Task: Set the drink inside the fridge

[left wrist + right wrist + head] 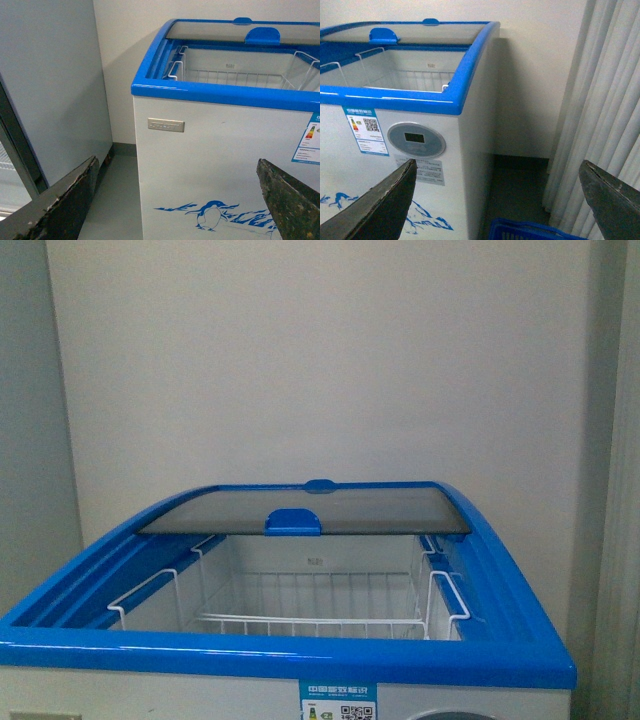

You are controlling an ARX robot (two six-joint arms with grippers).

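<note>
Fridge [300, 655] dead ahead, glass lid [305, 512] slid to the back, top open. White wire basket [320, 620] inside looks empty. Drink not visible in any view. Left claw [175, 200] spread wide, nothing between the fingers, facing the penguin artwork [212, 215]; grey cabinet [50, 85] beside the fridge. Right claw [497, 200] also wide and empty, near the display panel [415, 140]; blue basket [530, 232] on the floor, curtain [605, 100] beside it.

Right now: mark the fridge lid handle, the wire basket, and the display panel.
lid handle [293, 522], front view, middle of the blue grip on the glass lid.
wire basket [312, 621], front view, its near top rail.
display panel [415, 138], right wrist view, dark screen in the round grey dial.
</note>
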